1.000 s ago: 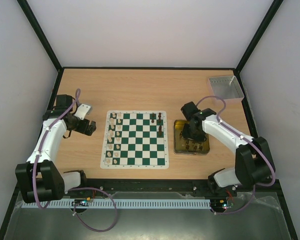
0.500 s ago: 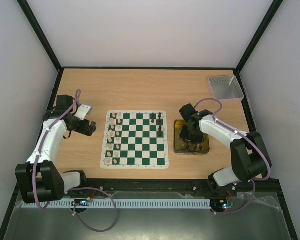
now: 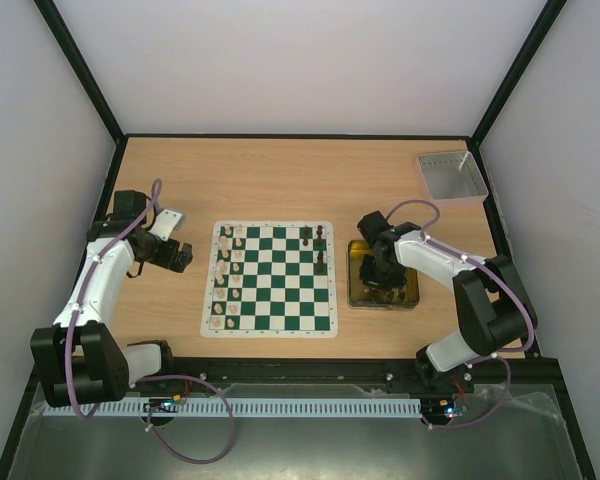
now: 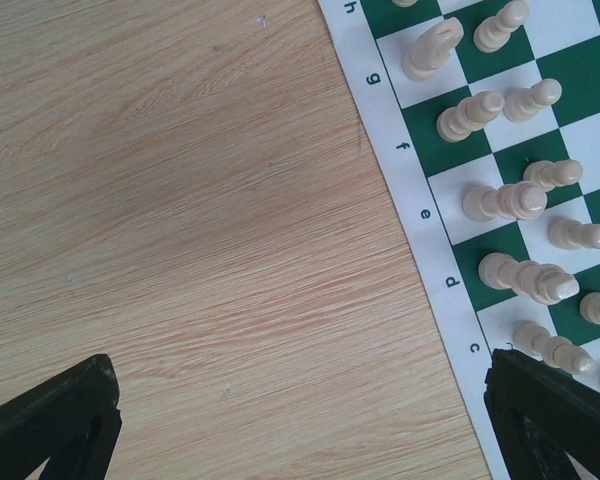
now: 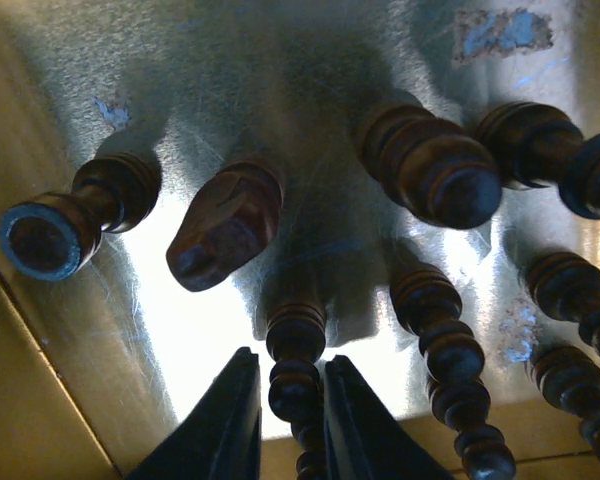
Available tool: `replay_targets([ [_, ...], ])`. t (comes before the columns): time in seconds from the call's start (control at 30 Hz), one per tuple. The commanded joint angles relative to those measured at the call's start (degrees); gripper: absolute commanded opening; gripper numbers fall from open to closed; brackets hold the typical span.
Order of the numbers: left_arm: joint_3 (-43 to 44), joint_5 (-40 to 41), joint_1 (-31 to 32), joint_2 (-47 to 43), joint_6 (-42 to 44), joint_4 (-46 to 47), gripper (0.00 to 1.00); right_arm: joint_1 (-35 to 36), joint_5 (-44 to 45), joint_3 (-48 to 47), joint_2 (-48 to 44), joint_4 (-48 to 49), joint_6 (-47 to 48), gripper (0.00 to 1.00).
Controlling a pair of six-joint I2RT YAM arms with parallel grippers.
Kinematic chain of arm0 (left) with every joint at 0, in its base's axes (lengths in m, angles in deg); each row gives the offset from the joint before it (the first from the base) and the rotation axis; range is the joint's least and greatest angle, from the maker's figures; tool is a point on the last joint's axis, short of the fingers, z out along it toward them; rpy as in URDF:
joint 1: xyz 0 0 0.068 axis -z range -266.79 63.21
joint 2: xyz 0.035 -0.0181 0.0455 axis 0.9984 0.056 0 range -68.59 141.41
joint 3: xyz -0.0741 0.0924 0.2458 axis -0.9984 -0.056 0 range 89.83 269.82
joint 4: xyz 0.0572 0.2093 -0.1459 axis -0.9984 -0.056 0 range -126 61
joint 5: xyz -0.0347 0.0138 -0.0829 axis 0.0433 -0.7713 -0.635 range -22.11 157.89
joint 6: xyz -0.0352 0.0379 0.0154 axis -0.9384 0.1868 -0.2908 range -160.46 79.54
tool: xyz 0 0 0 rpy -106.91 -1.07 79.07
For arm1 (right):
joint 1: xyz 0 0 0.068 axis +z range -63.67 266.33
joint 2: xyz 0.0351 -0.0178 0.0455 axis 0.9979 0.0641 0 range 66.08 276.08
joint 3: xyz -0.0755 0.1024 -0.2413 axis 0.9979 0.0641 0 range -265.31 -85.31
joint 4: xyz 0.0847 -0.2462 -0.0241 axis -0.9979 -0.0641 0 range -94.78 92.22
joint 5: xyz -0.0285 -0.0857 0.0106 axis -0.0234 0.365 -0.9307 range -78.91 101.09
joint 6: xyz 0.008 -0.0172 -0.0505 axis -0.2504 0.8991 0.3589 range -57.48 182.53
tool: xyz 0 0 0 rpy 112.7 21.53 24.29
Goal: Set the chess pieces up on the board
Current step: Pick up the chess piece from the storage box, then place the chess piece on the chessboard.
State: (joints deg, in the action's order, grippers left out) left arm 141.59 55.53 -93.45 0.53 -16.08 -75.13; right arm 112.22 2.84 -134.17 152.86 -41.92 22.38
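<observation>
Looking down from above, the board (image 3: pixel 270 283) lay flat in the middle of the worktop (image 3: pixel 280 180), with cream pieces (image 3: pixel 227 275) lined up in two columns along its left edge and a few dark pieces (image 3: pixel 320 245) standing near its far right corner. The left pincer (image 3: pixel 180 255) hung over bare wood just left of the board. The right pincer (image 3: pixel 380 277) was down inside a gold tin (image 3: pixel 356 292) that sat just right of the board, and a grey tray (image 3: pixel 450 175) rested at the far right corner. From the left wrist, the fingers (image 4: pixel 60 420) stood wide apart, released, with only wood grain and the board's lettered border (image 4: pixel 410 190) between them; cream pieces stood on the squares beside that border. From the right wrist, more dark pieces crowded the shiny floor of the tin, among them a horse-headed one (image 5: pixel 225 235) and one with its round, hollow top turned to the camera. The two black fingers (image 5: pixel 225 425) sat close on either side of one slim dark piece (image 5: pixel 295 365); whether they were clenched on it or just short of it I could not tell.
</observation>
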Motion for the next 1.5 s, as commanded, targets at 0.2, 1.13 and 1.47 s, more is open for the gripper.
replay_targets([
  [0.2,-0.3,0.5,0.3,-0.6,-0.6,-0.6,0.99,-0.3,1.6,0.6,0.5,0.4,1.2,0.05],
  [1.13,-1.1,0.3,0.4,-0.4,-0.1,-0.2,0.99,13.2,3.7,-35.9,15.6,-13.8,2.7,0.04],
  [1.47,-1.1,0.4,0.2,-0.6,-0.2,-0.2,0.99,15.4,0.8,-43.4,24.5,-13.5,3.4,0.04],
])
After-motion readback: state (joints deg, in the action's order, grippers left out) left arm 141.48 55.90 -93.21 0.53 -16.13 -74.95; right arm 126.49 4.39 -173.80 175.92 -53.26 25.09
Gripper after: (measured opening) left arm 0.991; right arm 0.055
